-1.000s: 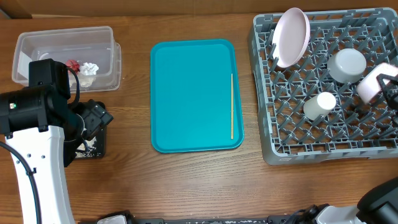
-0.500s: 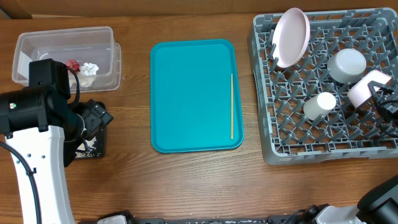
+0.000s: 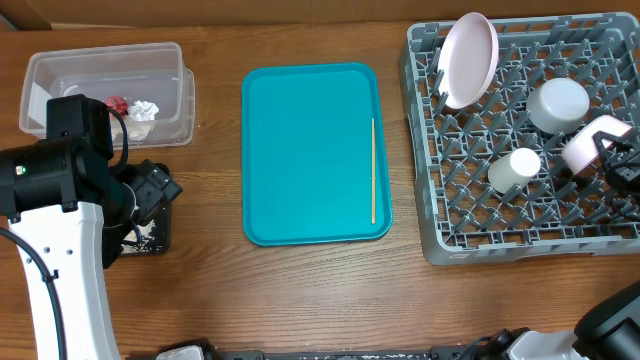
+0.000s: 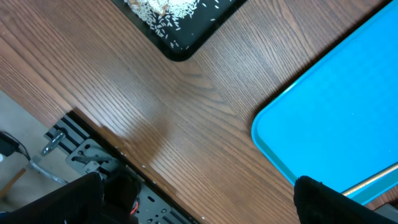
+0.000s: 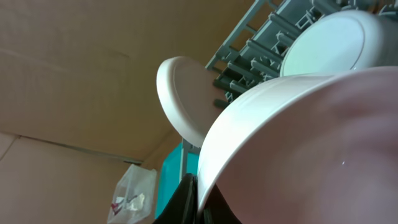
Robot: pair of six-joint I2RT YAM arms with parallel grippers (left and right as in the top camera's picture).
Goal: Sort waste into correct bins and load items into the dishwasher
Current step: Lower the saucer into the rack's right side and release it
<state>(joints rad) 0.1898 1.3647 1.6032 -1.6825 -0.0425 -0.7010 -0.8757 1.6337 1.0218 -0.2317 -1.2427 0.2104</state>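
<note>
The pink bowl (image 3: 588,144) tilts over the right side of the dishwasher (image 3: 455,235), its rim pinched by my shut right gripper (image 3: 612,152). In the right wrist view the pink bowl (image 5: 298,149) fills the lower right of the frame, with the right gripper (image 5: 202,200) on its edge. Also racked are the plate (image 3: 468,58), an upturned grey-blue bowl (image 3: 558,104) and the white cup (image 3: 515,168). The wooden stick (image 3: 373,170) lies on the teal tray (image 3: 310,150). A red wrapper (image 3: 117,104) and a napkin (image 3: 145,110) sit in the clear tub (image 3: 105,60). My left gripper (image 4: 196,208) hangs open beside the black tray (image 4: 186,37), which holds rice crumbs.
The left arm's white body (image 3: 60,270) covers the table's front left and part of the black tray (image 3: 150,238). A cardboard wall (image 5: 93,74) stands behind the table. A metal rail (image 4: 81,152) runs along the front edge.
The right gripper has carried the pink bowl a little down and to the left over the rack. The left arm has stayed still.
</note>
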